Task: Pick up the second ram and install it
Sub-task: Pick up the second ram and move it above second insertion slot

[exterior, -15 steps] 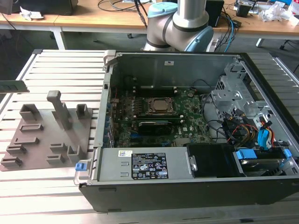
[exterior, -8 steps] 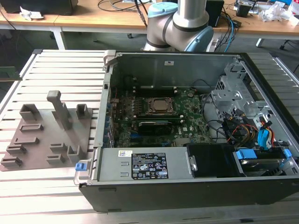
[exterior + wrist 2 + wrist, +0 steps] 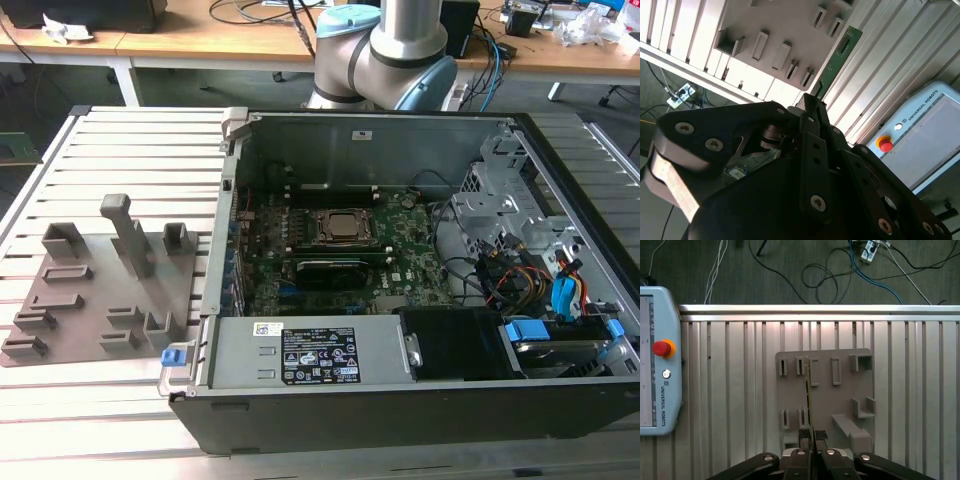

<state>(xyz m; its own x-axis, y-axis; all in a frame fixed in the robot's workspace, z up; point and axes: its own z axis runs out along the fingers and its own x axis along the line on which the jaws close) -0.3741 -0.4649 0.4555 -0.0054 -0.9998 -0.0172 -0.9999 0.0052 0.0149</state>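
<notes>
Pick-up looks done: the gripper (image 3: pixel 811 440) pinches the ram (image 3: pixel 809 400) in narrow fingers over the plate (image 3: pixel 90 300) at the exterior view's left; installing calls for squaring it to the motherboard (image 3: pixel 400 235).

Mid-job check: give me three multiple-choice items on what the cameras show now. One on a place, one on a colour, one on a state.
1. In the first wrist view, what lies behind the stick held at the fingers?
A. the gray fixture plate
B. the motherboard
C. bare floor

2. What colour is the second ram's board?
A. blue
B. green
C. red

3. How do the fingers stand?
A. wide open and empty
B. shut on the second ram
C. shut on a cable

Answers:
1 A, the gray fixture plate with its slots sits behind the stick.
2 B, the second ram shows green in the second wrist view.
3 B, the fingers close on the stick's middle from both sides.
</notes>
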